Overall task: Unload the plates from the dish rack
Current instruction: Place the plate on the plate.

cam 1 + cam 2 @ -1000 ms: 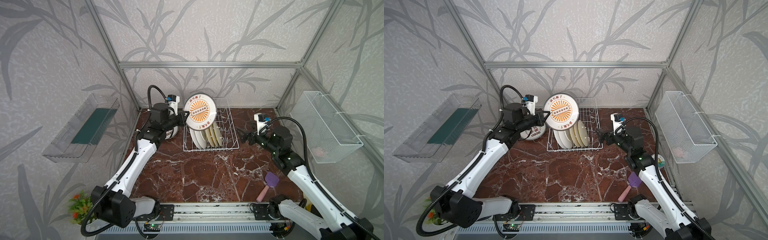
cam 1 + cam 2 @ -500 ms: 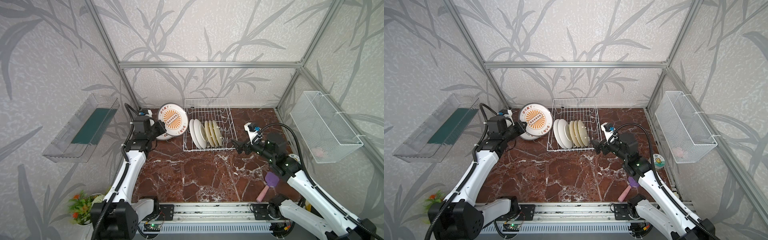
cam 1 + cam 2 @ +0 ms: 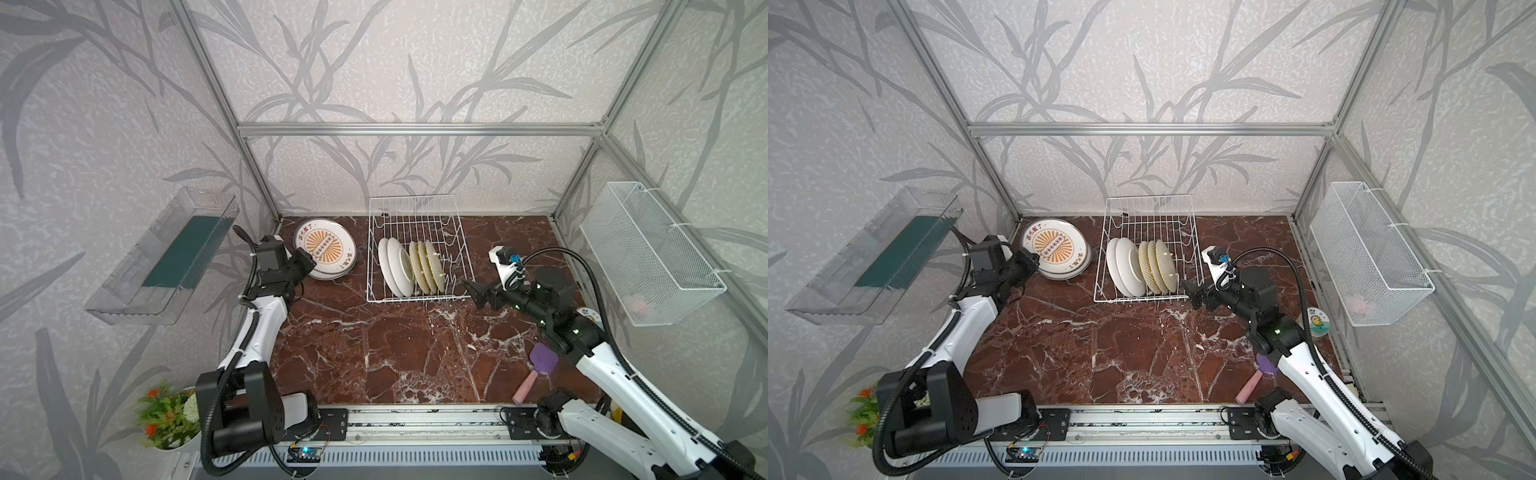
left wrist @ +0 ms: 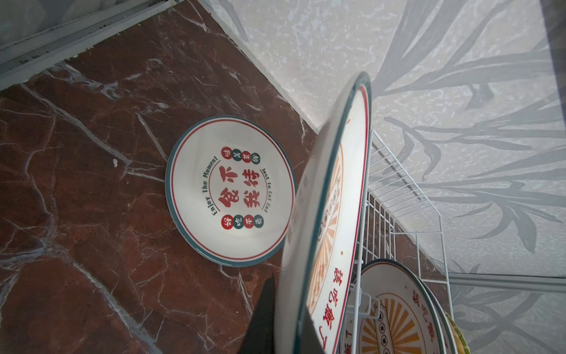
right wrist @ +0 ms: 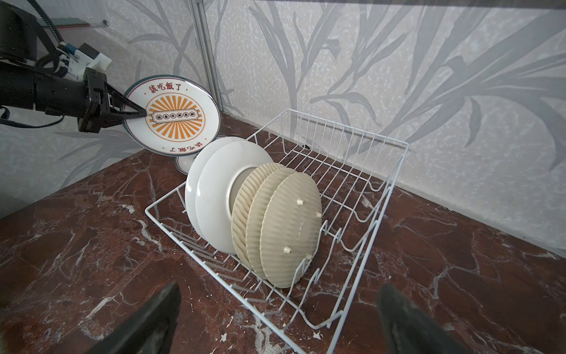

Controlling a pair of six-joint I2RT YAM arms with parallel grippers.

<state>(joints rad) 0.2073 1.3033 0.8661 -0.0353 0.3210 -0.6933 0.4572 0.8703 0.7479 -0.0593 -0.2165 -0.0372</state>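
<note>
My left pincer [image 3: 307, 262] pinches the rim of a round white ceramic plate with an orange sunburst [image 5: 171, 115]. It was over the white wire dish rack [image 3: 413, 198]. Now it tilts beside it, above a flat lettered plate [image 4: 228, 190]. My right pincer [image 3: 473, 293] gapes wide. Just ahead stand smooth white plates [image 5: 214, 196] and ribbed yellow plates [image 5: 288, 226].

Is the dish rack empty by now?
No: the right wrist view shows two white plates and three yellow ribbed plates standing upright between the tines of the dish rack.
</note>
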